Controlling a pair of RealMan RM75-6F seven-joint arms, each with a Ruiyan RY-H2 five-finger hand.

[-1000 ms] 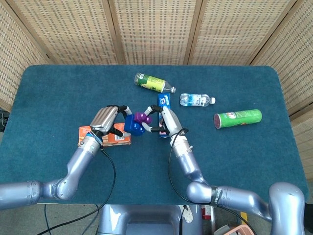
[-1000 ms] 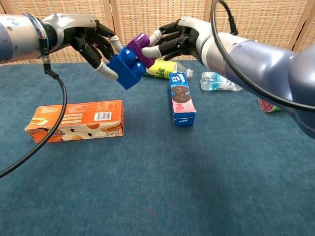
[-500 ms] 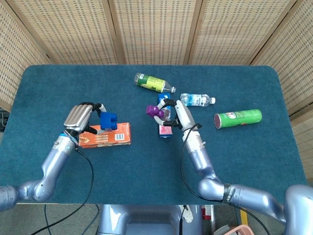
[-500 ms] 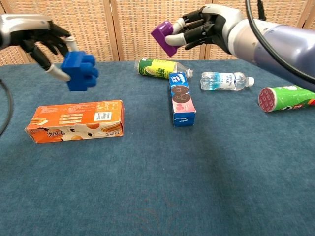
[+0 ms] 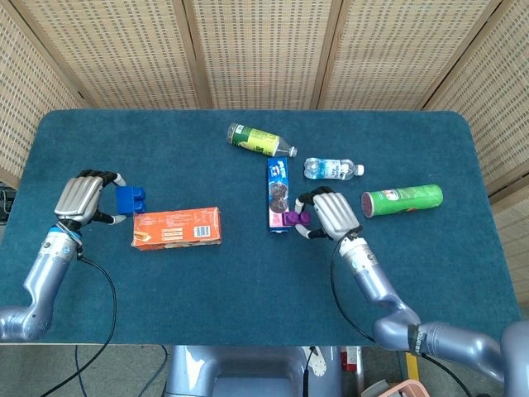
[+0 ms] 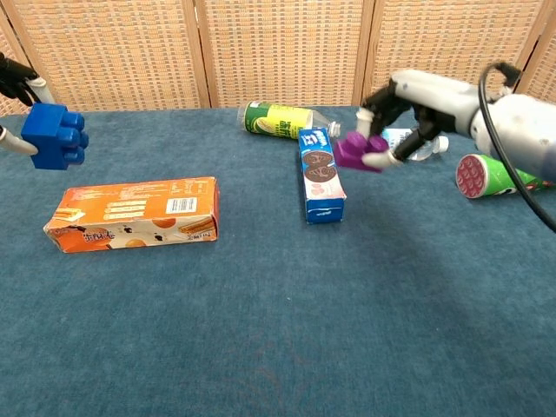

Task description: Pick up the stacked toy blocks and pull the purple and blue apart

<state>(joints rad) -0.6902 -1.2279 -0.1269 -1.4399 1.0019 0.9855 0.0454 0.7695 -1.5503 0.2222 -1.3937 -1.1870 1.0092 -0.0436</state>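
Note:
The two blocks are separated. My left hand (image 5: 83,197) holds the blue block (image 5: 130,199) above the table's left side, left of the orange box; in the chest view the blue block (image 6: 54,137) shows at the left edge and only the fingertips (image 6: 19,80) of that hand are visible. My right hand (image 5: 331,212) grips the purple block (image 5: 293,218) just right of the blue cookie box. In the chest view the right hand (image 6: 408,104) holds the purple block (image 6: 354,151) in the air, well above the table.
An orange box (image 5: 178,227) lies left of centre. A blue cookie box (image 5: 278,195) lies in the middle. Behind it are a green bottle (image 5: 260,139) and a clear water bottle (image 5: 332,169). A green can (image 5: 402,199) lies at the right.
The blocks were pulled apart a second ago. Since then the left hand has carried the blue block further left, and the right hand has lowered the purple block to the right of the cookie box.

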